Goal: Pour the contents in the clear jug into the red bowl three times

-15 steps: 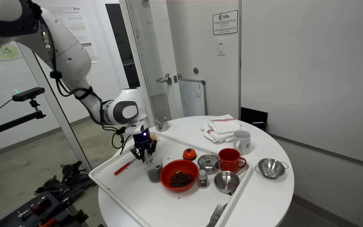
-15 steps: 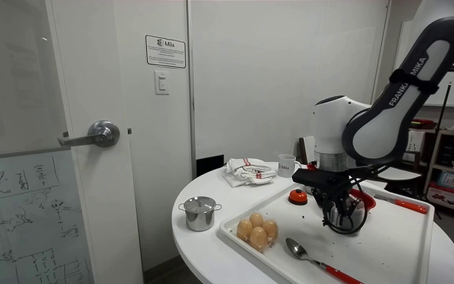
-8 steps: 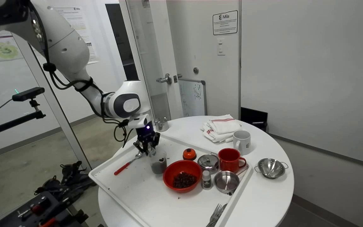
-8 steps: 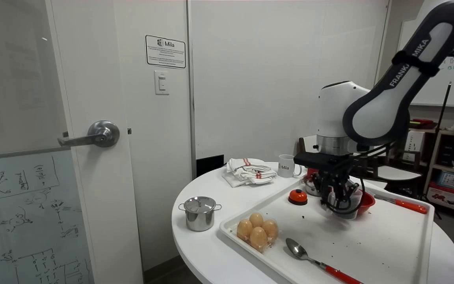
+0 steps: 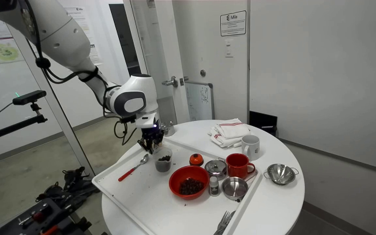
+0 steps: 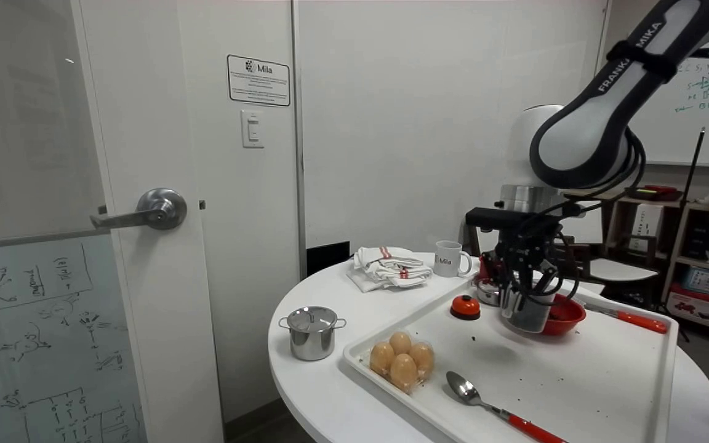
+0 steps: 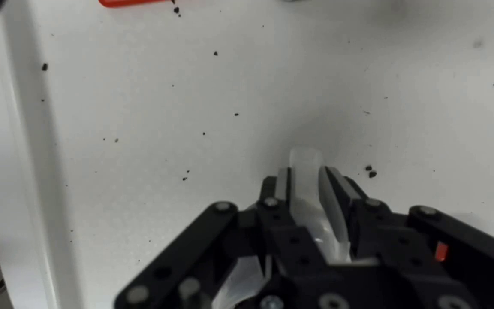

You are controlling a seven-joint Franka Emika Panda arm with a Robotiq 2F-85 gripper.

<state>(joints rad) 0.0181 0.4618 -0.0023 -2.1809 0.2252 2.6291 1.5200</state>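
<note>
My gripper [image 7: 307, 186] in the wrist view is closed, its fingers pressing from both sides on the translucent handle [image 7: 306, 155] of the clear jug [image 5: 162, 165]. I hold the jug close to upright above the white tray [image 5: 145, 202], dark contents [image 5: 164, 159] visible through its wall. The red bowl [image 5: 188, 172] rests on the tray near the jug and apart from it, dark bits [image 5: 191, 187] at its bottom. Also on the tray, in an exterior view: a red-handled spoon [image 6: 524, 424] and brown eggs [image 6: 402, 362].
</note>
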